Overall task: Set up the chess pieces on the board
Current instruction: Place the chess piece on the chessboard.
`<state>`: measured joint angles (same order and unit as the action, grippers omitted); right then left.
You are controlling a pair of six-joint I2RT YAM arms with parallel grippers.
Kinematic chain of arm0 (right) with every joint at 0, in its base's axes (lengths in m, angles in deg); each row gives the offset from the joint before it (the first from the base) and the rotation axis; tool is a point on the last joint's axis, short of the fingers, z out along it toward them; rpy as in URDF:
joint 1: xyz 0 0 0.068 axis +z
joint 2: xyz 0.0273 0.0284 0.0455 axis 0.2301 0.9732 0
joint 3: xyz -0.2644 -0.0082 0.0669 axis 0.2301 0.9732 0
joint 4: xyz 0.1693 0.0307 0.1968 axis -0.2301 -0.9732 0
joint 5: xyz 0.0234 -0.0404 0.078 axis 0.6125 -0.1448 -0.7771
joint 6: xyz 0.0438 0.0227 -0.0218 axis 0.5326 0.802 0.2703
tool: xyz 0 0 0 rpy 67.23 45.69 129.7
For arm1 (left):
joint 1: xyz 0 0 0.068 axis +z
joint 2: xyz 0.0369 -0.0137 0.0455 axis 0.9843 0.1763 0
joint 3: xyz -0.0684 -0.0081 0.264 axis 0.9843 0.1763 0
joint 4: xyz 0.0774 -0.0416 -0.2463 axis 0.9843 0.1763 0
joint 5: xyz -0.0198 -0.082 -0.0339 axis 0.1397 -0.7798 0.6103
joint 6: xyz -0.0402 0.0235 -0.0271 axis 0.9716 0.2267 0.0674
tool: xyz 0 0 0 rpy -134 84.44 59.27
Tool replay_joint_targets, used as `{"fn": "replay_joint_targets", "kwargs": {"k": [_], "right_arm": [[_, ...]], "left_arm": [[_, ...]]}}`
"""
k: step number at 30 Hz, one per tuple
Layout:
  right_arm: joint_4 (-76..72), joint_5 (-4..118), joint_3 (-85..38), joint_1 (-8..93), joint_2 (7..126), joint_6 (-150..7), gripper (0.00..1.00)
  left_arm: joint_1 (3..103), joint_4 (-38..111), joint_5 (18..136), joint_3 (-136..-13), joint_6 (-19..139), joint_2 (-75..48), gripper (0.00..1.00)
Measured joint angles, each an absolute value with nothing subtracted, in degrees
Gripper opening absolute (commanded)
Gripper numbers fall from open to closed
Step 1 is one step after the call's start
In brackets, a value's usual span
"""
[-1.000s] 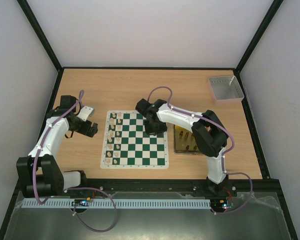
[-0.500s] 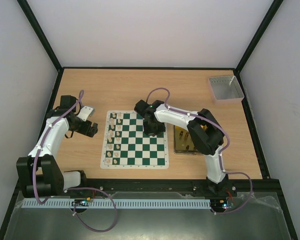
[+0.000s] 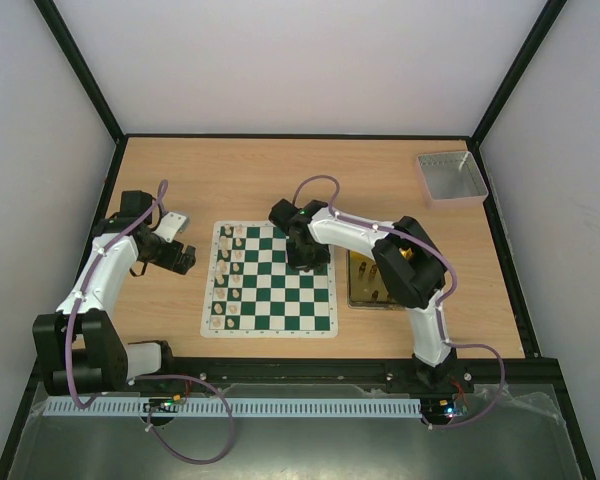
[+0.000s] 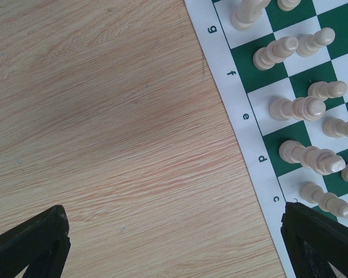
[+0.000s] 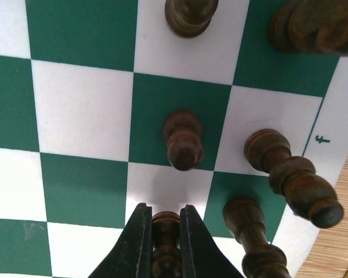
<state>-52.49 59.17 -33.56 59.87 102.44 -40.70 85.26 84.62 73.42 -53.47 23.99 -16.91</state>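
dark pawn (image 5: 165, 240) upright in right tool (image 5: 165, 211)

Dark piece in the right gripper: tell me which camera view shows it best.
Right wrist view: the dark piece sits close-up, pinched by the right gripper. Top external hides it under that gripper over the board. Left wrist shows only cream pieces.
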Motion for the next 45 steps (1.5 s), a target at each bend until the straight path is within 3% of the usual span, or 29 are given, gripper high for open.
{"fn": "replay_joint_targets", "kwargs": {"k": [18,34,45], "right_arm": [[-51.95,58.91,-34.41,59.65,104.08,-40.83,0.04],[-52.01,58.93,-35.05,59.39,104.38,-41.16,0.25],[-52.47,58.93,-36.23,59.28,104.38,-41.16,0.25]], "left_arm": [[85.26,84.62,73.42,-53.47,24.01,-16.91,0.99],[85.28,84.62,73.4,-53.47,24.01,-16.6,0.99],[85.28,84.62,73.4,-53.47,23.99,-16.36,0.99]]}}
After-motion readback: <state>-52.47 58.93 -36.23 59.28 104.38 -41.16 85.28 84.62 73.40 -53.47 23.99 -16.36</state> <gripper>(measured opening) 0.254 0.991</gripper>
